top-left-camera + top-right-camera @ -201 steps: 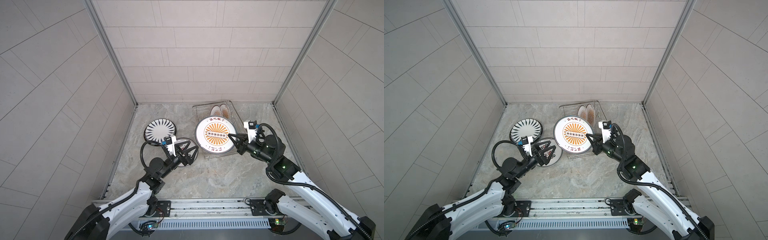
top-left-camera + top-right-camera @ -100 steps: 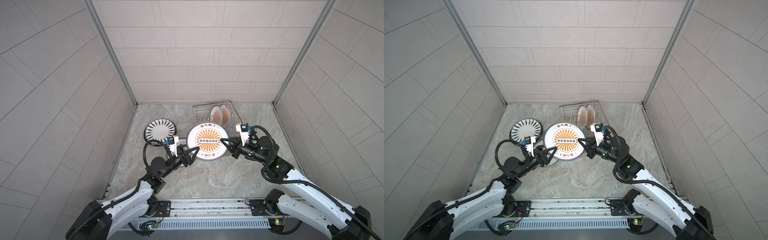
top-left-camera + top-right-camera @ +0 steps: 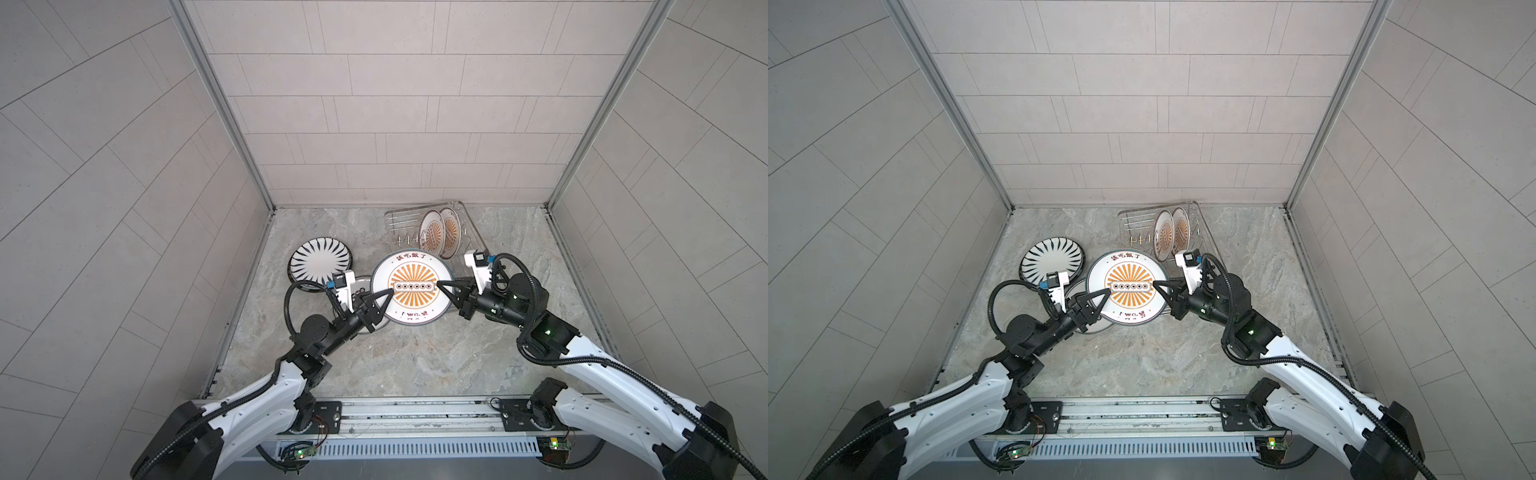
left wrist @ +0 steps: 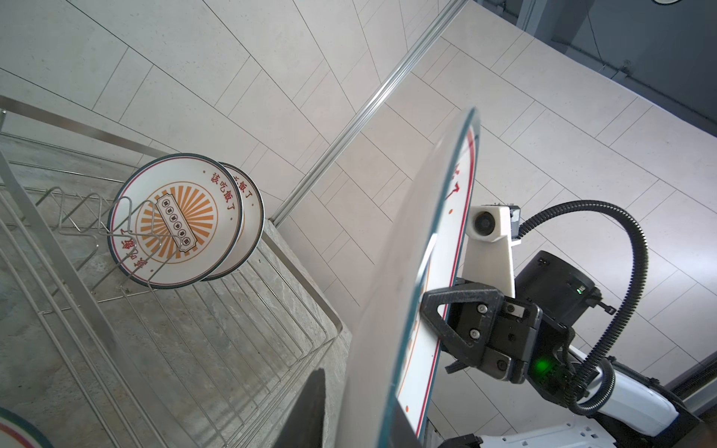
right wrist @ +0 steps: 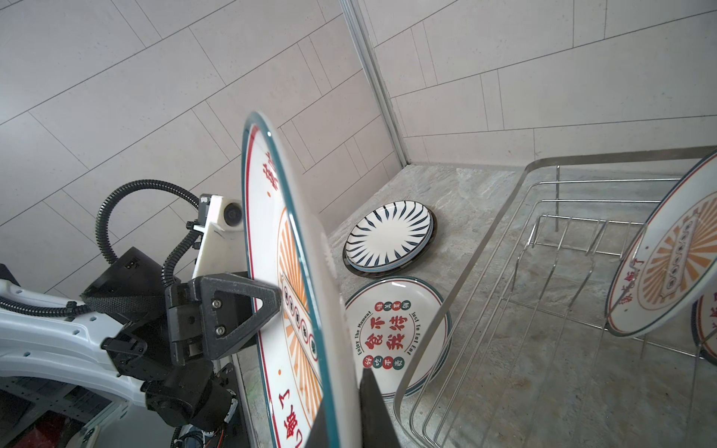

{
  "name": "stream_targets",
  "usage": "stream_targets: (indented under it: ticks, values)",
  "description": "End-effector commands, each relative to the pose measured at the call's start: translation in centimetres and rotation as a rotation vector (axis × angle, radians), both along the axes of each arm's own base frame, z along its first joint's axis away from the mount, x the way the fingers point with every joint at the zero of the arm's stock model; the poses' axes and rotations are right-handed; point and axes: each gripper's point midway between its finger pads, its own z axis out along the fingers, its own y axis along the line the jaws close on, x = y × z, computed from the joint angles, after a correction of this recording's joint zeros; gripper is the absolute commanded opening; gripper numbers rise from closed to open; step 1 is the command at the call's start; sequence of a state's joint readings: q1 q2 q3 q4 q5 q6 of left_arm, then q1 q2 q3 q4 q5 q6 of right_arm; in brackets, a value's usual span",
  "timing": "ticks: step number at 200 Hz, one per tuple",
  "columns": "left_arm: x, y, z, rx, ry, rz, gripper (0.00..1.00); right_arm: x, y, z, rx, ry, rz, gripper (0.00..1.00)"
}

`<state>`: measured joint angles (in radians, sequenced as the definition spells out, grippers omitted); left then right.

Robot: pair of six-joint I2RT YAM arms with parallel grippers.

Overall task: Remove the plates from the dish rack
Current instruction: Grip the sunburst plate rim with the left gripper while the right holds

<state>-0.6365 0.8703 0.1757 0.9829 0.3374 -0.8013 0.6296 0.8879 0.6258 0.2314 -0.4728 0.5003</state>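
A large white plate with an orange sunburst (image 3: 411, 286) (image 3: 1127, 286) hangs above the table, face up, between both arms. My left gripper (image 3: 388, 293) (image 4: 361, 426) is shut on its left rim. My right gripper (image 3: 440, 284) (image 5: 347, 422) is shut on its right rim. Behind it stands the wire dish rack (image 3: 399, 232) (image 5: 504, 217), where two smaller sunburst plates (image 3: 432, 235) (image 4: 174, 221) stand upright in the prongs. A black radial-striped plate (image 3: 320, 262) (image 5: 388, 236) lies flat on the table to the left. A plate with red and black characters (image 5: 392, 333) lies below the held one.
The rack sits at the back, right of centre, close to the rear wall. Tiled walls close in the left, right and back sides. The marble tabletop (image 3: 415, 361) stretches toward the rail at the front.
My right gripper has carried the big sunburst plate from over the rack to the left and forward. My left gripper, open before, rose to the plate's left rim and closed on it.
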Motion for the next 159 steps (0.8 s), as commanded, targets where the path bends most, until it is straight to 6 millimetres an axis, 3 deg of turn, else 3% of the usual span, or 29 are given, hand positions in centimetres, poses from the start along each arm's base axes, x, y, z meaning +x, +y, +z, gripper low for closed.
stream_targets:
  ticks: [1,47,91,136,159]
  values:
    - [-0.5,0.1,1.9,-0.046,-0.047,-0.009,0.23,0.2,0.1,2.5,0.055,-0.089,-0.008,0.01]
    - [-0.5,0.5,1.6,-0.04,-0.032,0.008,0.08,0.5,0.3,1.9,0.033,-0.078,-0.02,0.03]
    - [-0.2,0.5,1.1,-0.03,-0.016,0.016,0.01,0.6,0.9,0.7,-0.011,-0.076,-0.035,0.1]
    - [0.3,0.9,0.6,-0.04,0.009,0.051,0.0,1.1,1.6,-0.5,-0.043,-0.045,-0.037,0.4]
    - [0.5,1.1,0.4,-0.039,0.012,0.069,0.0,1.2,1.7,-1.2,-0.068,-0.029,-0.044,0.8]
